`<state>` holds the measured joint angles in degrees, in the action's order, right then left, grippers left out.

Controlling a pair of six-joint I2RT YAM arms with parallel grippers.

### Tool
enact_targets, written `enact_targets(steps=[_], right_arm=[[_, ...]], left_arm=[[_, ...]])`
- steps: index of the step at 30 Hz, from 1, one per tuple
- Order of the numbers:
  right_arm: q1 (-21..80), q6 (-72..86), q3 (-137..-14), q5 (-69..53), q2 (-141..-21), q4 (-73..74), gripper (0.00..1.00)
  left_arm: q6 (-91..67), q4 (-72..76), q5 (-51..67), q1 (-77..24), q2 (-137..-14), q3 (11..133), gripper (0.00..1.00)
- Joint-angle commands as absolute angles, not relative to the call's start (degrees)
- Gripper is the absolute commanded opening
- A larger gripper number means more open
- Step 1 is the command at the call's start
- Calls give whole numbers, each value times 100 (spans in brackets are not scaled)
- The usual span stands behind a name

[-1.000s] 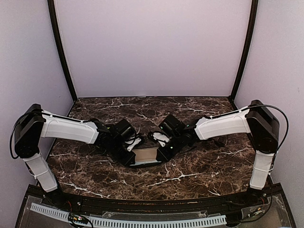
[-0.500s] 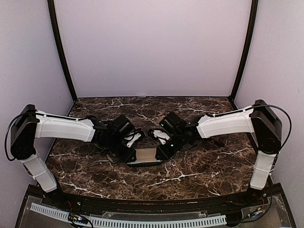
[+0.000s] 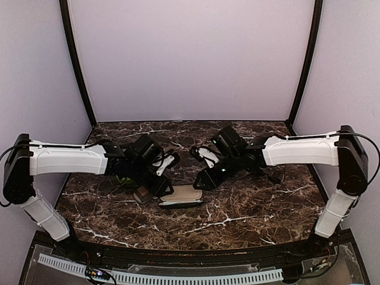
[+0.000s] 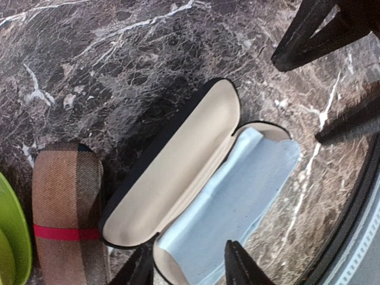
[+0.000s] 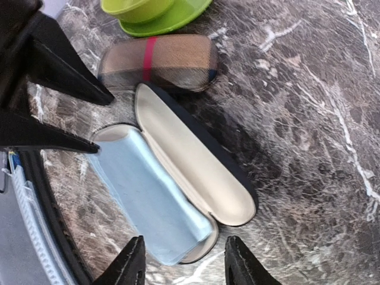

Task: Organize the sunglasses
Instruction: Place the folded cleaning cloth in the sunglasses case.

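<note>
Dark sunglasses show partly on the table beneath my right arm. An open case (image 3: 181,196) lies on the table, its beige-lined lid (image 4: 178,178) (image 5: 190,160) flat beside the tray half. A light blue cloth (image 4: 237,190) (image 5: 148,196) covers that tray half. My left gripper (image 3: 166,187) (image 4: 187,252) hovers open over the case's left end, holding nothing. Open too and empty, my right gripper (image 3: 200,181) (image 5: 185,243) hangs over the right end. Each wrist view catches the other gripper's black fingers (image 4: 309,35) (image 5: 59,65) beyond the case.
A closed brown striped case (image 3: 142,195) (image 4: 68,202) (image 5: 157,62) with a red band lies just left of the open one. Behind it stands a lime green dish (image 4: 9,231) (image 5: 154,9). The table's black front rim (image 4: 356,202) runs close to the open case.
Both grippers have opened and drawn back and up from the ends of the case. The case now lies open on the table by itself.
</note>
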<state>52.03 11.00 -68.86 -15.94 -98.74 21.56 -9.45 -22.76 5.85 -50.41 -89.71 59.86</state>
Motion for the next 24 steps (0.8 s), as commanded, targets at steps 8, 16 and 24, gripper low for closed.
enact_targets(steps=[8, 16, 24], right_arm=[[5194, 933, -6301, -3162, -9796, 1380, 67], [5194, 849, -6290, -3498, -10124, 1217, 69], [5195, 817, -6323, -3574, -10320, 1097, 68]], left_arm=[[-1246, -1620, 2296, -4777, -8651, 5425, 60], [-1354, -1078, 3168, -4564, -8968, 5220, 62], [-1383, -763, 3482, -4518, -9293, 5244, 62]])
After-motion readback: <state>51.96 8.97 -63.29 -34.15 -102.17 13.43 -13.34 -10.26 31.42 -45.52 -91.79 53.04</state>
